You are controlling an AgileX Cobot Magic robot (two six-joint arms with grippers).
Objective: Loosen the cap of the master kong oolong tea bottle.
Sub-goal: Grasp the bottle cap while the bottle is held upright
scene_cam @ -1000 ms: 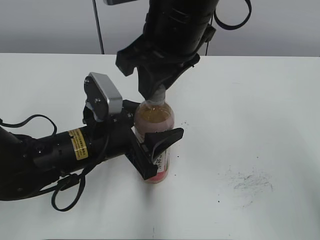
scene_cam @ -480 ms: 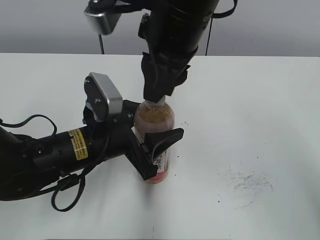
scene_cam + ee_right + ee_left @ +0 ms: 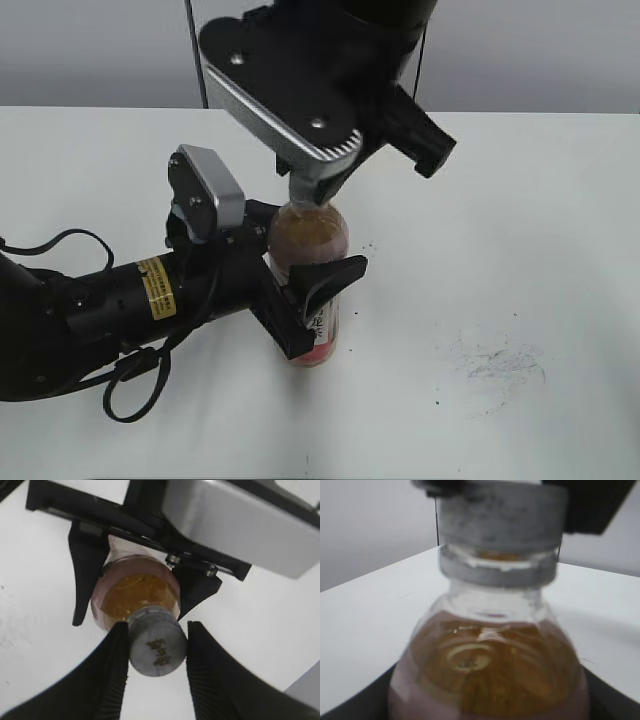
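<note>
The white desk (image 3: 520,220) carries a patch of dark scuff marks (image 3: 497,362) on its right side, with tiny dark specks (image 3: 368,246) scattered nearer the middle. Behind it stands a plain grey wall (image 3: 90,50), crossed by a thin dark cable (image 3: 196,55) running vertically.

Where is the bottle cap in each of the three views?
Exterior view: cap, upper centre, mostly hidden under the right gripper.
Left wrist view: top centre, above the neck.
Right wrist view: lower centre, between the fingers.
Shared landmark: the bottle with amber tea.

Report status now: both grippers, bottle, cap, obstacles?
Left gripper shut on bottle, upright on table. Right gripper shut on cap. Nothing in the way.
</note>
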